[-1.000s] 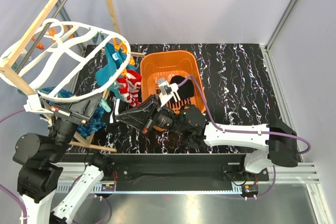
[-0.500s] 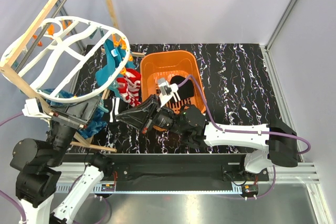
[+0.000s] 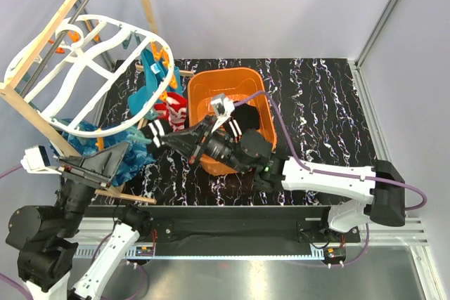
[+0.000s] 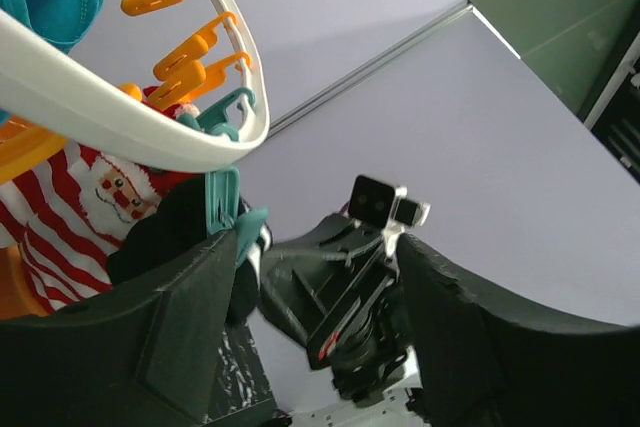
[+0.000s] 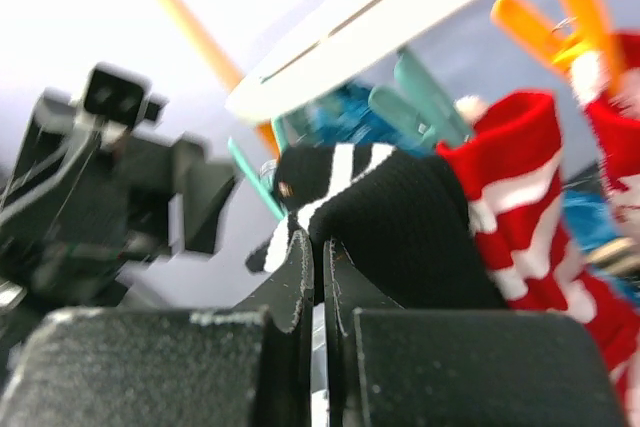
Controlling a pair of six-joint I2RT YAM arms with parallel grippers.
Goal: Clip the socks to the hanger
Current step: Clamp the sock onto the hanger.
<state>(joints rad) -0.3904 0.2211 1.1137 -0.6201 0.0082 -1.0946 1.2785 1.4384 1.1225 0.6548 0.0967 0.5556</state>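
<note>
Looking along the right pincer (image 5: 318,252), I see its two fingers pressed together on a fold of the black sock (image 5: 400,222), whose white bands show just past the tips. Directly above this grip runs the tilted white rim of the hanger (image 5: 400,12). Teal pegs (image 5: 425,92) hang from the rim just over the sock. Whether the sock touches a peg I cannot tell, because this view is blurred. To the right of the pincer tips, against the black sock, hangs the striped sock (image 5: 520,172), red and white, below an orange peg (image 5: 545,17).

Left pincer (image 4: 318,245): the fingers stand wide apart with nothing between them, so I read it as open. The hanger rim curves close above its left-hand finger. The striped sock hangs from the rim there and shows a printed bearded face. Straight ahead, through the gap between the fingers, the right pincer's wrist camera (image 4: 385,202) faces back at me.

From overhead, the two pincers lie near each other, tip towards tip, under the low edge of the hanger. Behind the right pincer, beneath its wrist, sits the orange basket (image 3: 211,82). Beyond its tips, teal cloths (image 3: 149,86) hang from the hanger. Above and beyond the left pincer, the wooden frame (image 3: 63,12) carries the hanger.
</note>
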